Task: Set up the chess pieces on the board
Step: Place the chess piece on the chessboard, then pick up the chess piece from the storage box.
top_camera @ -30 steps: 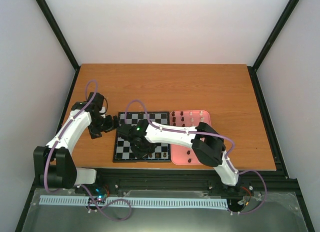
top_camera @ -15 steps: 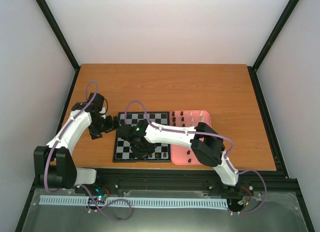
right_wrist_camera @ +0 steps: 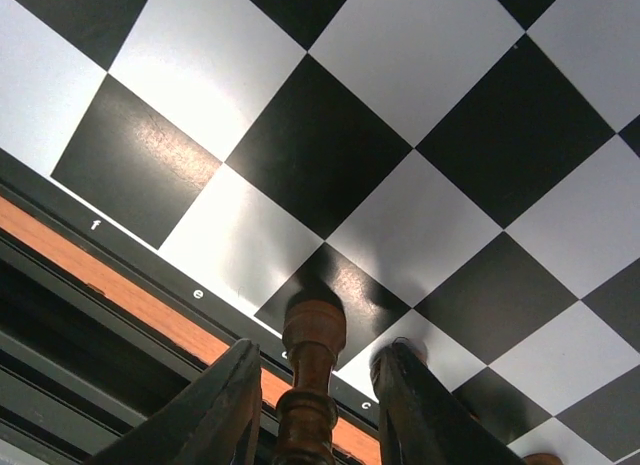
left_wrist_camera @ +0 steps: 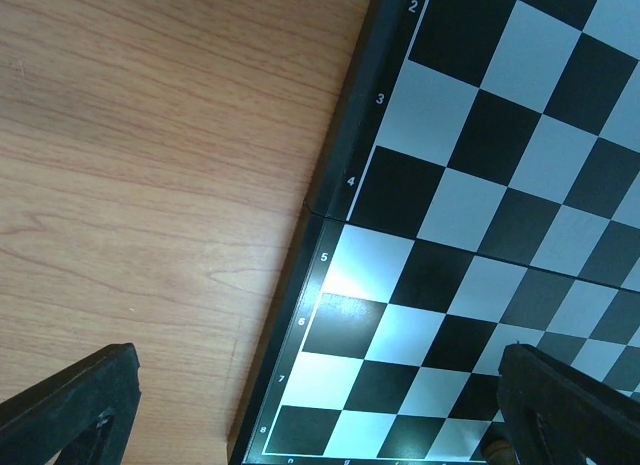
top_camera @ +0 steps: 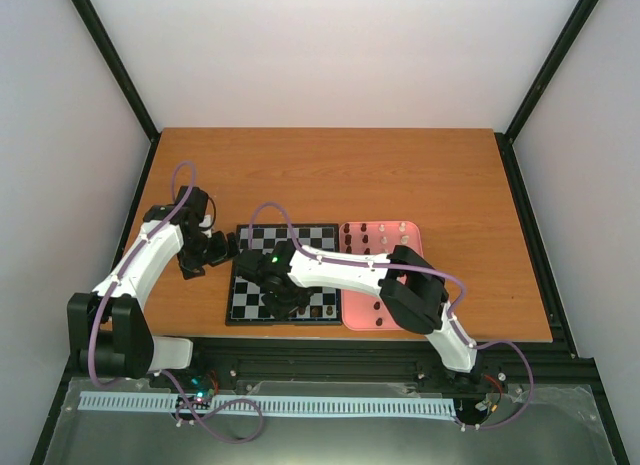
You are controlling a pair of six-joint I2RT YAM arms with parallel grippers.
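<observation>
While the left gripper (left_wrist_camera: 320, 415) hangs with its fingers (left_wrist_camera: 70, 405) spread wide apart, it straddles the border of the chessboard (left_wrist_camera: 470, 185), one finger over the wooden table (left_wrist_camera: 150, 185) and the other over the squares. White rank numbers 2, 3, 4, 5, 6, 7 and 8 can be read down that border. The file letters along the next edge are too blurred to make out. A brown piece (left_wrist_camera: 490, 450) peeks in at 5 o'clock of that view. In the top view this gripper sits at 10 o'clock of the board, just off its edge. The right gripper (right_wrist_camera: 318, 357) reaches down at the board's 6 o'clock edge. A dark brown chess piece (right_wrist_camera: 305, 415) stands between its fingers, its far end on a black square in the outermost row. A sliver of gap shows on each side of the stem, so the jaws are slightly parted around it rather than pressing it. The letters f, e and c are legible on the border here, and the piece covers the spot between e and c. Other dark pieces (top_camera: 322, 311) stand on the same row, at 3 o'clock of the gripper. The pink tray (top_camera: 352, 303) lies against the board at 3 o'clock, holding cream pieces (top_camera: 393, 228) and dark tray pieces (top_camera: 365, 242).
</observation>
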